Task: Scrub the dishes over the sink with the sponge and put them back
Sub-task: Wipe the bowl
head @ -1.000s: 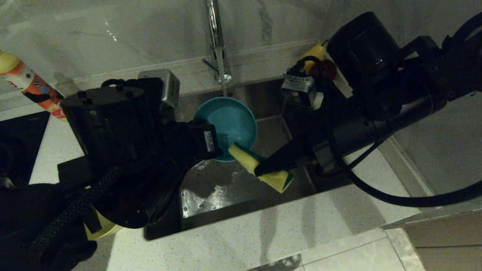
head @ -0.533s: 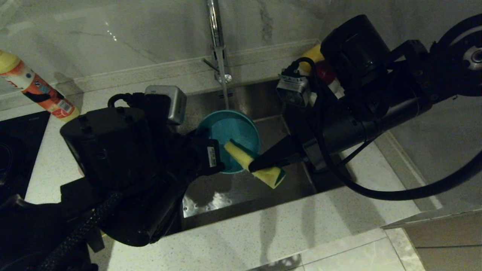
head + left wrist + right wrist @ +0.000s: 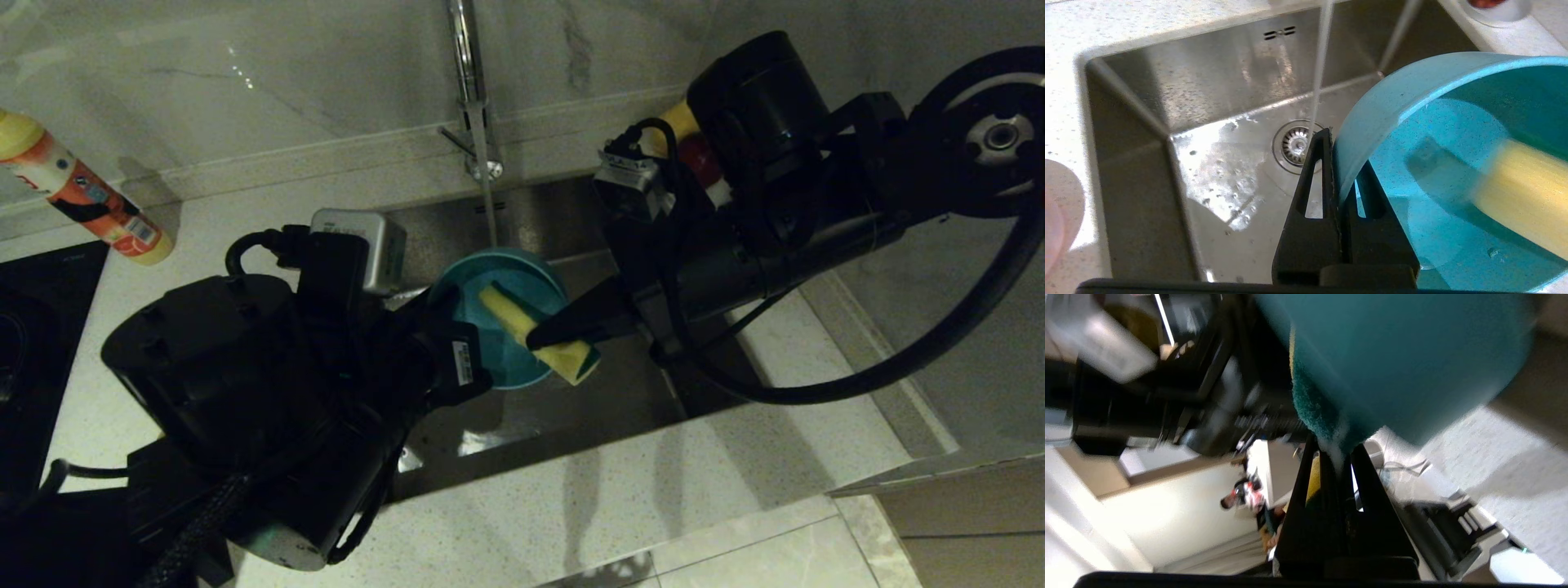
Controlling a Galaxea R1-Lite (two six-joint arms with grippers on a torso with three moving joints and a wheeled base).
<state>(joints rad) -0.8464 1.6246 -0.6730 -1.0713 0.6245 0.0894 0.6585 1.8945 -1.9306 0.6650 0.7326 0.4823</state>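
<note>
Blue bowl (image 3: 498, 318) hangs over the sink (image 3: 571, 408), its rim pinched in our left gripper (image 3: 1345, 163); beyond, our right gripper (image 3: 543, 336) clamps the sponge (image 3: 531, 331) inside. We should press evenly, circling.

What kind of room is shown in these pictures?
Most likely a home kitchen: a stainless steel sink with a running chrome faucet, a speckled stone countertop, and the corner of a black cooktop beside it.
</note>
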